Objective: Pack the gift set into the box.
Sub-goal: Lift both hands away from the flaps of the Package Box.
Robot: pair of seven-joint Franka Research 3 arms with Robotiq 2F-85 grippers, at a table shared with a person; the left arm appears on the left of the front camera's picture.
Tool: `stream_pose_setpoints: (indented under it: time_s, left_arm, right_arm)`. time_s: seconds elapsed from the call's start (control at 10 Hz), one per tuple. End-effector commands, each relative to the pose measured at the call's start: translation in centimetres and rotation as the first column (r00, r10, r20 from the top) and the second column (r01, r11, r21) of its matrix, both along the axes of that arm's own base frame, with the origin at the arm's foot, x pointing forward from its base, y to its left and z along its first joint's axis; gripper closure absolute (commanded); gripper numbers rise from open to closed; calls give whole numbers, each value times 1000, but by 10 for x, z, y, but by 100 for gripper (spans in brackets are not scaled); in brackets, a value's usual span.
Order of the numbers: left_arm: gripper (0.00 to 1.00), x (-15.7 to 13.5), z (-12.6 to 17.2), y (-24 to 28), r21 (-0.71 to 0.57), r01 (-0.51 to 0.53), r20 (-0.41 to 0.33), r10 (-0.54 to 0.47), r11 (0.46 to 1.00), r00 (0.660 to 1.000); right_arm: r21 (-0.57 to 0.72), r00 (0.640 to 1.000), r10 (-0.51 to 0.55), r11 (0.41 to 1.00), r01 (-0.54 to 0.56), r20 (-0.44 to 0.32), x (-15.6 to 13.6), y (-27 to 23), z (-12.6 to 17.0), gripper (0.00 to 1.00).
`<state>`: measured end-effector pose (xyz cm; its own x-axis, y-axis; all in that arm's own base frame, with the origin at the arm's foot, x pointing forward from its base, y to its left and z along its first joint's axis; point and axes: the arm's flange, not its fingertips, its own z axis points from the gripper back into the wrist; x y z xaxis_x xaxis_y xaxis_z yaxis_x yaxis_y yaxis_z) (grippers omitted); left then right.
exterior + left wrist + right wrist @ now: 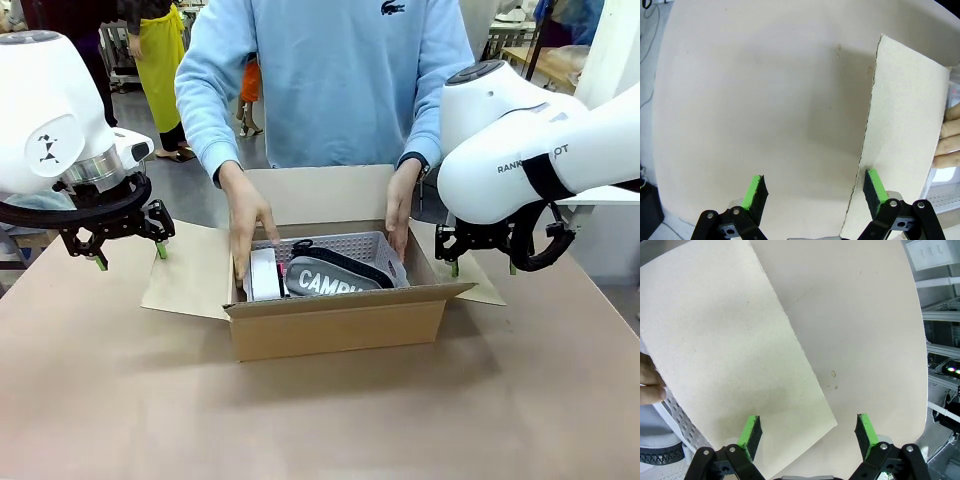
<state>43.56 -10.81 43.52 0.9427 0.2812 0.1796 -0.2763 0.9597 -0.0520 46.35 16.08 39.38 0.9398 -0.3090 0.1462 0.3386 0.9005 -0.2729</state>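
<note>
The gift set (335, 277) sits down in the box (335, 325), nested in a grey slotted basket (360, 243) with the person's hands (248, 215) at either end, so I judge it's just being seated. My left gripper (130, 256) hangs wide open above the edge of the left flap (185, 270), right gripper (484, 267) wide open above the right flap (730, 340); I'd hold both clear until those hands lift out, then fold each flap inward gently.
</note>
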Motion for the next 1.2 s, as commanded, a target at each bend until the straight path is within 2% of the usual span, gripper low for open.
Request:
stream_pose_setpoints:
  time_s: [0.0,0.6,0.7,0.8,0.9,1.0,1.1]
  left_arm:
    - [0,0,1,0,18,-15,0,15,1000,1000]
    - [0,0,0,0,0,0,0,0,1000,1000]
    - [0,-13,27,14,-37,-35,75,38,999,996]
    - [0,-35,61,31,-203,12,104,9,979,995]
    - [0,-55,86,49,-320,29,172,28,947,985]
    - [0,-76,103,67,-433,89,221,9,897,975]
    - [0,-89,110,84,-529,167,238,-44,832,970]
  right_arm:
    - [-19,1000,7,1000,-7,2,3,0,3,0]
    - [0,1000,0,1000,0,0,0,0,0,0]
    - [105,996,48,993,-55,71,-3,-7,22,0]
    - [177,986,83,978,-108,143,-14,-20,50,0]
    - [243,973,124,955,-170,195,-29,-36,75,0]
    - [334,952,139,914,-230,273,-48,-59,100,0]
    - [449,930,159,840,-304,331,-69,-84,116,0]
